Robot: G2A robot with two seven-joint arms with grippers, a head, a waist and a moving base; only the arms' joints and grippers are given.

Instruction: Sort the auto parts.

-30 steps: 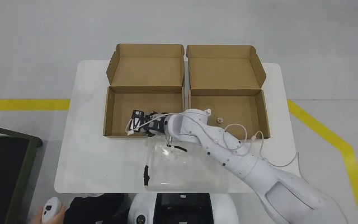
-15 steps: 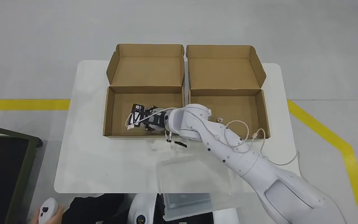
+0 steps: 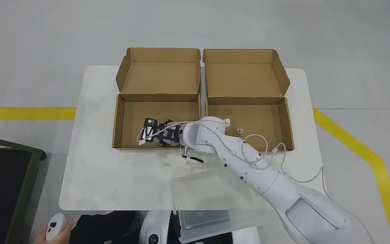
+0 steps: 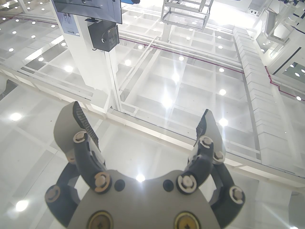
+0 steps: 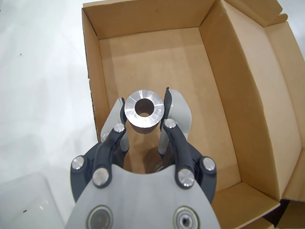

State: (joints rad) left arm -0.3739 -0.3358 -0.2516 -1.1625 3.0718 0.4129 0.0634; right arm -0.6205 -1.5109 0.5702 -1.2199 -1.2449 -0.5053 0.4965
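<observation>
My right gripper is shut on a short silver metal bushing with a round bore. It holds the bushing above the floor of the left cardboard box. From above, that gripper is over the left box, near its front wall. The right cardboard box holds one small metal part. A thin black part hangs from my right arm over the white table just in front of the boxes. My left gripper points up at the ceiling, open, with nothing between its fingers.
Both boxes have their lids folded back toward the table's far side. A clear plastic container sits at the table's front edge, partly overhanging it. The white table is bare to the left of the boxes.
The clear plastic container has slid toward the table's front edge and now overhangs it. My right gripper has stayed over the left box with the bushing in it.
</observation>
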